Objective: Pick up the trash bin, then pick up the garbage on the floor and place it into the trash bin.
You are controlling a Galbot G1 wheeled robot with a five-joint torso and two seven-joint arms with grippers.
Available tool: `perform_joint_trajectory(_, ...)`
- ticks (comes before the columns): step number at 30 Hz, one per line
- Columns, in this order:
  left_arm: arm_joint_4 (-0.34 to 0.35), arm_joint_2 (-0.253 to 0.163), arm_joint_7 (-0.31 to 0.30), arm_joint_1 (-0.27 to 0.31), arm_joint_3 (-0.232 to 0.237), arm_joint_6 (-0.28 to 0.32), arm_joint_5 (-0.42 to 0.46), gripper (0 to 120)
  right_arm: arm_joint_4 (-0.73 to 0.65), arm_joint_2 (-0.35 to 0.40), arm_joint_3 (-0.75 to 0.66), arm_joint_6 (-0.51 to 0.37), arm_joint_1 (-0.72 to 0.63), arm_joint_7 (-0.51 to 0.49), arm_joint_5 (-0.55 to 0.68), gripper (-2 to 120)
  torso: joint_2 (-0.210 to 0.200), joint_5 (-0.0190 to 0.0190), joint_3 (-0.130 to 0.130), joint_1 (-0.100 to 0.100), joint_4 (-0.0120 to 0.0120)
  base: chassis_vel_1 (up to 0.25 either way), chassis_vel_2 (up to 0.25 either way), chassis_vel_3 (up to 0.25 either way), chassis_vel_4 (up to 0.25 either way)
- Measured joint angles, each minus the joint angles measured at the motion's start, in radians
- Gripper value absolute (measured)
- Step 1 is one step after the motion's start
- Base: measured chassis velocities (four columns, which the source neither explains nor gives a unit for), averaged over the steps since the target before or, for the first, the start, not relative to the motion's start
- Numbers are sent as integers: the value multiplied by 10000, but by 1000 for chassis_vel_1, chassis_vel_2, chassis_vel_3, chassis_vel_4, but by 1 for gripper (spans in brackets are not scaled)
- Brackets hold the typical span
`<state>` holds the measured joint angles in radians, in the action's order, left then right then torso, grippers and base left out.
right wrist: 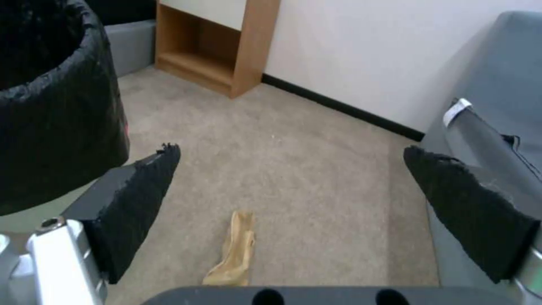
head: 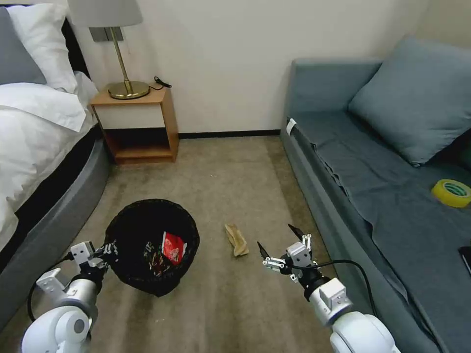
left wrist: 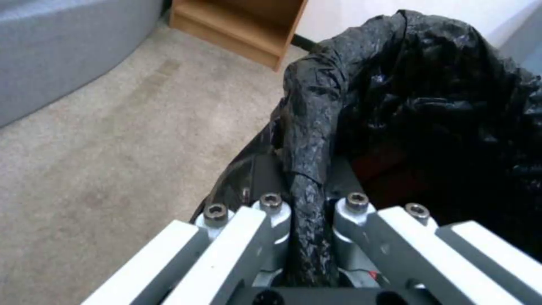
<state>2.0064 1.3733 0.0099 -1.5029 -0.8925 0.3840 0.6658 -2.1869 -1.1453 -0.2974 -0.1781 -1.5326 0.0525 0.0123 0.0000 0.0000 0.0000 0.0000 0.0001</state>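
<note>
Left end effector (head: 109, 251) is clamped on the rim of the trash bin (head: 152, 245); the left wrist view shows the bag-covered rim (left wrist: 308, 169) pinched between the fingers. The bin looks lifted off the carpet and tipped a little toward the camera, though I can't confirm the gap. A red-white wrapper (head: 172, 247) and other litter sit inside.

Right end effector (head: 283, 241) hovers wide open and empty, just right of the crumpled tan paper (head: 237, 239). In the right wrist view the paper (right wrist: 233, 250) lies flat on the carpet, between the fingertips' lines and ahead of them.

My read: the paper is the last piece left on the floor. To pick it well, shift slightly left, centre over it, turn the wrist so the fingers close across its narrow width, press into the carpet and close fully. It's thin and will slip. Keep the bin steady and the mouth open.

Farther back: nightstand (head: 139, 125), sofa (head: 373, 162) with yellow tape roll (head: 452, 192), not garbage.
</note>
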Motion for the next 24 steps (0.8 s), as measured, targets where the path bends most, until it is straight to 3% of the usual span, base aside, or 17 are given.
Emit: perform_joint_trajectory(24, 23, 38, 31, -45, -8, -13, -15, 4, 116, 107, 83, -47, 73, 19, 159, 100, 0, -1, 0, 0, -2, -97, 98, 97, -94)
